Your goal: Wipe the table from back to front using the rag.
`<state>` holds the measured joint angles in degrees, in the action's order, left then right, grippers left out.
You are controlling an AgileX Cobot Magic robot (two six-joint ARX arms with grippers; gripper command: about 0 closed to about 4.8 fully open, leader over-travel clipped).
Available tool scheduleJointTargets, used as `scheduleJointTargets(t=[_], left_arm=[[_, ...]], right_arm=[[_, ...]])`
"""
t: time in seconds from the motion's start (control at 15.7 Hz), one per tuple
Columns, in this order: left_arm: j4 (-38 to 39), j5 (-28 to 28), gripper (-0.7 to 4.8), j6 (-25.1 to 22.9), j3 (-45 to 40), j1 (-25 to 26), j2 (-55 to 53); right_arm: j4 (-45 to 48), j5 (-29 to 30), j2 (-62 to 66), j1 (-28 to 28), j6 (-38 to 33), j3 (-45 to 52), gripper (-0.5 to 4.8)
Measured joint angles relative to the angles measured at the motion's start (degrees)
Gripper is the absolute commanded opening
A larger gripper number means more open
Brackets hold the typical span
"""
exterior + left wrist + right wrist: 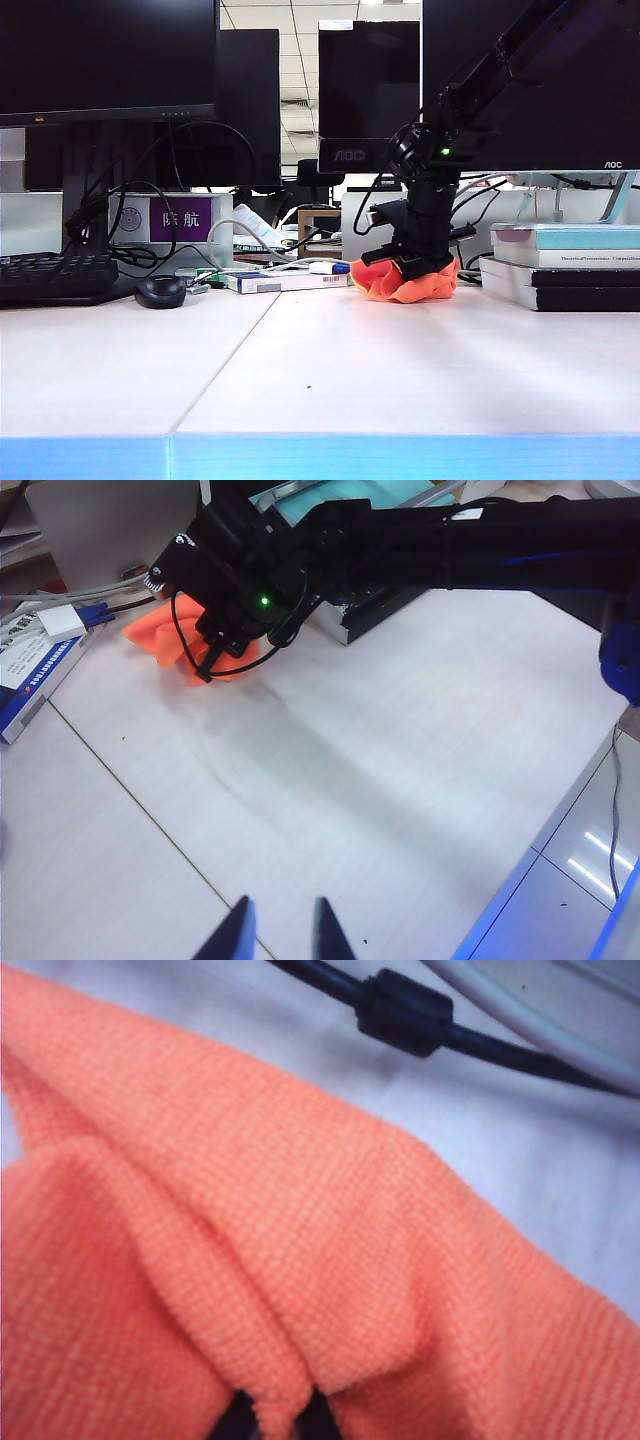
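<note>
Surveying the work surface, we record a wide white matte table (pixel 330 370) with a light blue near edge and a thin seam line (pixel 225 355) running from near to far. Bunched at the far right of centre, the soft orange microfiber rag (pixel 408 282) rests on the table, just left of a stack of books (pixel 560 268). We find the right gripper (pixel 277 1415) pressed together on a fold of the rag, its black fingertips (pixel 236 1418) showing at either side of the pinched cloth; its black arm (pixel 440 150) descends onto the rag from the upper right. We note the left gripper (pixel 278 932) spread apart, hanging above bare table nearer the near edge, holding nothing and well apart from the rag.

At the far left we observe a black keyboard (pixel 55 276), a black mouse (pixel 160 292) and a blue-and-white box (pixel 285 281). Behind them stand dark monitors (pixel 105 55), with trailing black cables (pixel 150 230). Beyond these we see an office ceiling of tiled panels (pixel 298 70).
</note>
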<state>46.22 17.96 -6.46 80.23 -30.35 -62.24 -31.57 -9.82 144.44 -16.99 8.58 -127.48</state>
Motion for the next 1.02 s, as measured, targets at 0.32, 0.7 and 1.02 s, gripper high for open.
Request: scheduleJointTargets(t=[0.32,0.7,1.02], left_arm=[[0.07,0.0,0.84,0.02,0.0,0.0,-0.02],[0.31,0.02,0.84,0.02,0.0,0.0,-0.04],[0.35,0.0,0.85,0.02,0.0,0.0,-0.04]], right_arm=[[1.73,-0.42,0.81,0.13,1.42,-0.59,-0.06],[5.29,-0.76,2.82,0.17,2.32,-2.19,-0.06],[6.93,-0.94,4.0,0.2,2.43,-3.21,-0.06]])
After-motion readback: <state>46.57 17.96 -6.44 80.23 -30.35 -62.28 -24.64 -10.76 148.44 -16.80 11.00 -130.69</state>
